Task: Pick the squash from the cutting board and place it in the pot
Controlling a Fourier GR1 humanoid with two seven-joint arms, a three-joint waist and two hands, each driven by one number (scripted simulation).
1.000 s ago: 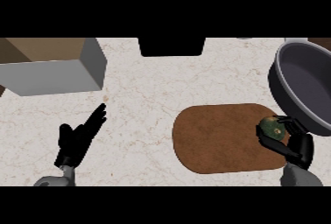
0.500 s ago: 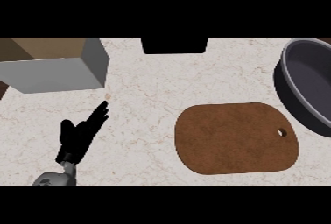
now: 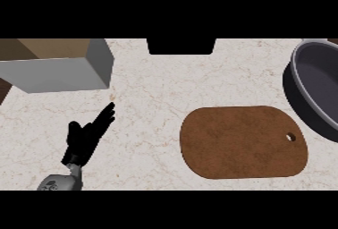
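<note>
The brown cutting board (image 3: 243, 142) lies bare on the marbled counter (image 3: 165, 80), with the squash showing nowhere in this view (neither on the board nor in the visible part of the dark pot (image 3: 315, 85) at the right edge). The left hand (image 3: 87, 135) rests at lower left, fingers straight and holding nothing, pointing towards a grey box (image 3: 63, 65); the right hand is out of sight.
</note>
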